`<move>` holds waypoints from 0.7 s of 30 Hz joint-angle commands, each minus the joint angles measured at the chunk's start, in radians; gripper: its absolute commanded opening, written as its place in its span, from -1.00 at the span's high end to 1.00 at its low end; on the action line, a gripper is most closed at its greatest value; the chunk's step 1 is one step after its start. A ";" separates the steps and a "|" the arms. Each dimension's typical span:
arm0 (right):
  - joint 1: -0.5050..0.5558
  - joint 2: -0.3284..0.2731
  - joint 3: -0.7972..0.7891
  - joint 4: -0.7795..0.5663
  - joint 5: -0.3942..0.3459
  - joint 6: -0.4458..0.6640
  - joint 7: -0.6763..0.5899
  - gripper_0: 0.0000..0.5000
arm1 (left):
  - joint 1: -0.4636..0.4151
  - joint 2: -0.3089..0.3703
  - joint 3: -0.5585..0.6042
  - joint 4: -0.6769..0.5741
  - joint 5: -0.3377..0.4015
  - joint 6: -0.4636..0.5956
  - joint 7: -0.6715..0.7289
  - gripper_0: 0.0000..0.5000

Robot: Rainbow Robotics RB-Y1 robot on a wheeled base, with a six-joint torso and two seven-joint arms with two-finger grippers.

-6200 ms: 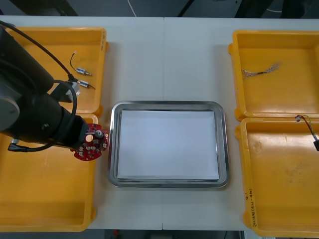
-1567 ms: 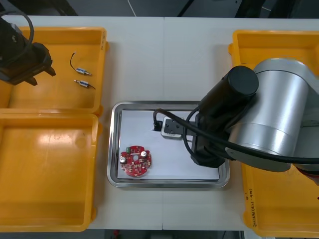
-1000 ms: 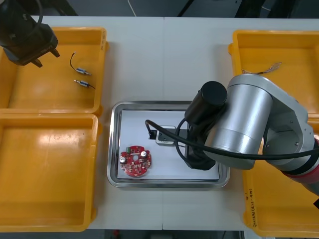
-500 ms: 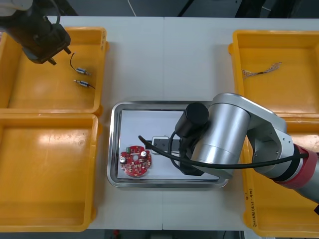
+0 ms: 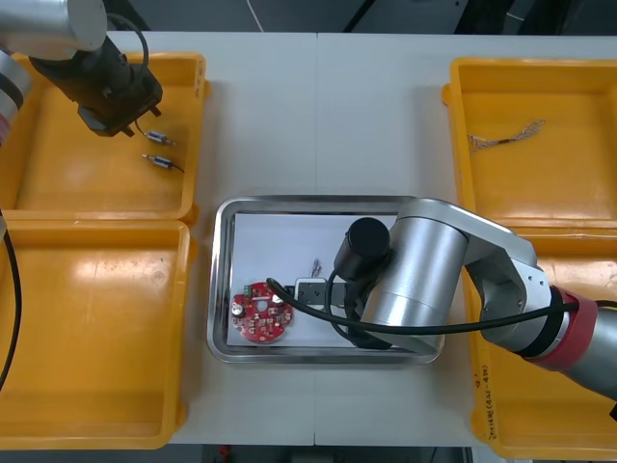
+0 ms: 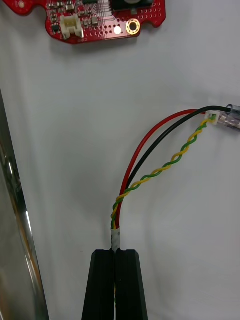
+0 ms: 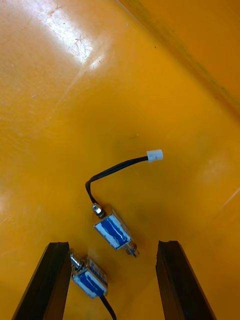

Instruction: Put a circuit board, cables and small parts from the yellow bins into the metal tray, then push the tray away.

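In the right wrist view my right gripper [image 6: 116,252] is shut on a bundle of red, black and twisted yellow-green cable [image 6: 150,165], low over the white inside of the metal tray [image 5: 318,204]. The round red circuit board [image 5: 260,312] lies in the tray's near left part, just beyond the cable [image 6: 95,17]. In the front view the right arm [image 5: 415,280] covers much of the tray. My left gripper [image 7: 112,245] stands open over the far left yellow bin [image 5: 58,183]. Two small metal parts [image 7: 114,231] [image 7: 90,280] with black leads lie under it, between its fingers.
The far right yellow bin [image 5: 540,77] holds a thin twisted cable [image 5: 506,138]. The near left bin [image 5: 87,338] and near right bin [image 5: 540,405] flank the tray. The tray's shiny rim [image 6: 12,240] runs close beside the right gripper's fingers.
The right arm has carried the cable leftward across the tray toward the circuit board. The left gripper has moved right over the far left bin, to above the small metal parts.
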 commanded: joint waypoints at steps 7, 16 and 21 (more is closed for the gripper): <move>0.008 -0.007 0.033 -0.011 0.026 -0.009 0.006 1.00 | -0.074 -0.049 -0.072 0.100 -0.020 -0.126 0.109 -1.00; 0.008 -0.007 0.033 -0.011 0.043 -0.009 0.008 -1.00 | -0.072 -0.071 -0.094 0.126 -0.016 -0.153 0.112 -1.00; 0.008 -0.007 0.027 -0.023 0.053 -0.004 0.006 -1.00 | -0.072 -0.077 -0.109 0.134 -0.019 -0.158 0.112 -1.00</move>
